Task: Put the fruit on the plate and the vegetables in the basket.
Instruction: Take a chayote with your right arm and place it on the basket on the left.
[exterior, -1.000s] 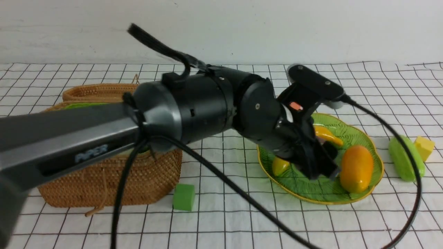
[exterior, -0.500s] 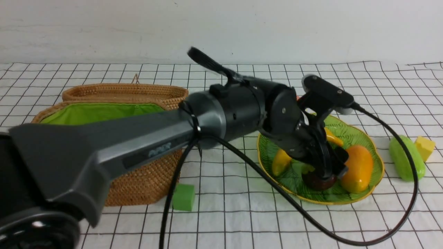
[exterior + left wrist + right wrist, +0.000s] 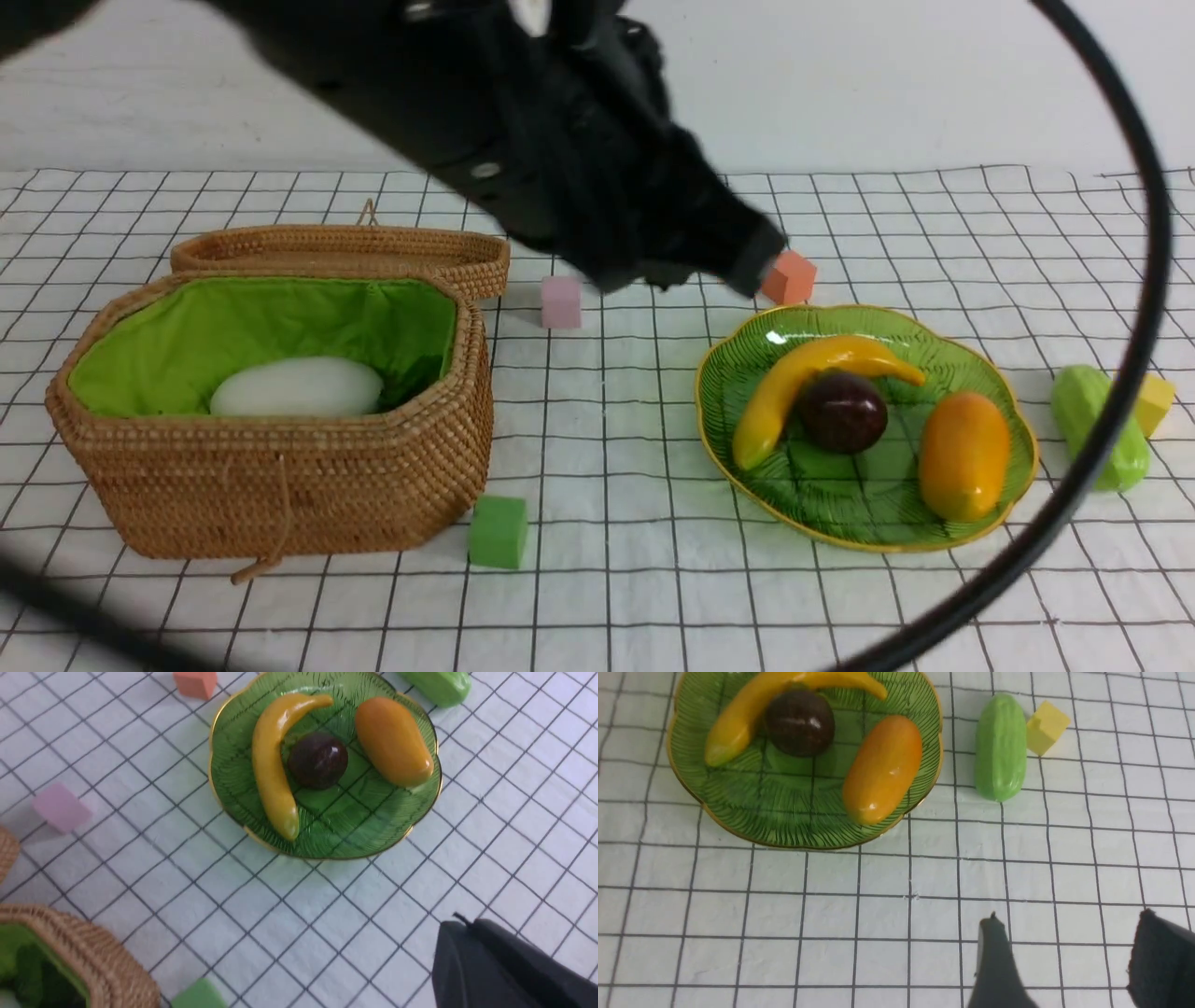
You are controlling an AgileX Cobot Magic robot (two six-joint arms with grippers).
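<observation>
Basket (image 3: pixel 280 495), off to the left of the left claw (image 3: pixel 467 933): open, radish (image 3: pixel 297 387) lying inside. No red-orange vegetable in sight; whether it sits hidden in there, cannot tell.

Left claw: half a second ago it was down in the plate (image 3: pixel 840 527), on the mangosteen (image 3: pixel 842 412). Now raised high, jaws closed, nothing seen in them. Release done.

Plate, below and ahead of the left claw: banana (image 3: pixel 794 387), mangosteen, mango (image 3: pixel 963 455), all three inside the rim. Mangosteen rests between the other two, close against the banana, apart from the mango. Fruit half of the task looks complete.

Right claw (image 3: pixel 1069 938): jaws wide apart, only bare cloth (image 3: pixel 831 914) between them. Cucumber (image 3: pixel 1000 746) lies on the cloth ahead of it and well apart, outside the plate, just beside a yellow cube (image 3: pixel 1045 727).

Reading: cucumber is the one vegetable visibly left — likely the right claw's pick, and it must then cross to the basket on the far side of the plate. Cube sits close; the grip should avoid it.
</observation>
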